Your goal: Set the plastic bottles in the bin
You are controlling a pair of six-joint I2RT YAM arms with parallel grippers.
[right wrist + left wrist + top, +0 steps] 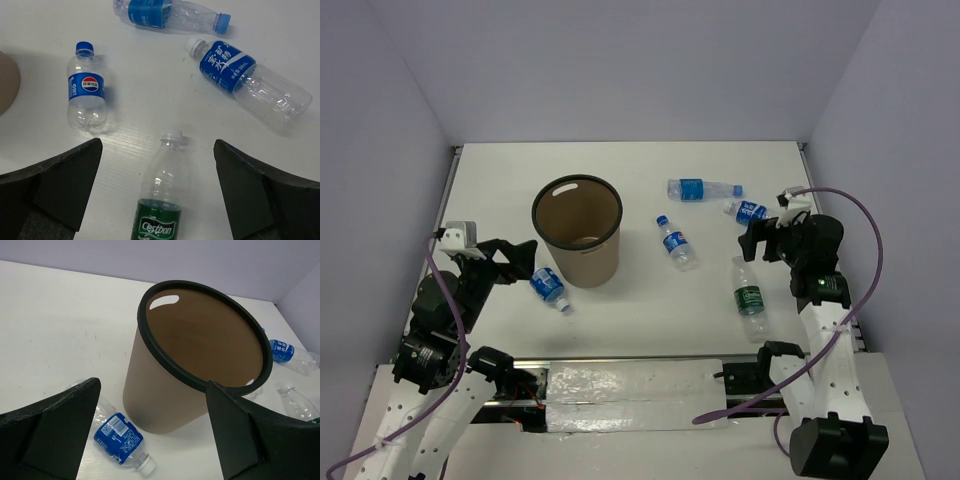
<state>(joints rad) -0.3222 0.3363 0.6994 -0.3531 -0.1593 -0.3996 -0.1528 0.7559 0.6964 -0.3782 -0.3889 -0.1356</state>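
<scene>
Left gripper (525,263) and right gripper (751,243) gape wide, empty. All five plastic bottles (675,243) lie outside the bin (590,265). First pick seems next: left should straddle the blue-label bottle (548,287) just near-left of it.

The brown, black-rimmed bin (592,266) stands upright; four blue-labelled bottles (675,243) and one green-labelled bottle (750,292) lie on their sides nearby.

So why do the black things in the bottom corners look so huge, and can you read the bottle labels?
Left wrist view: the left fingers sit right by the lens, so they loom large, and the bin looks tipped. Right wrist view: sharp enough to read the print on the green bottle, with only faint shadows. Top view: soft, even light, print too small to read.
</scene>
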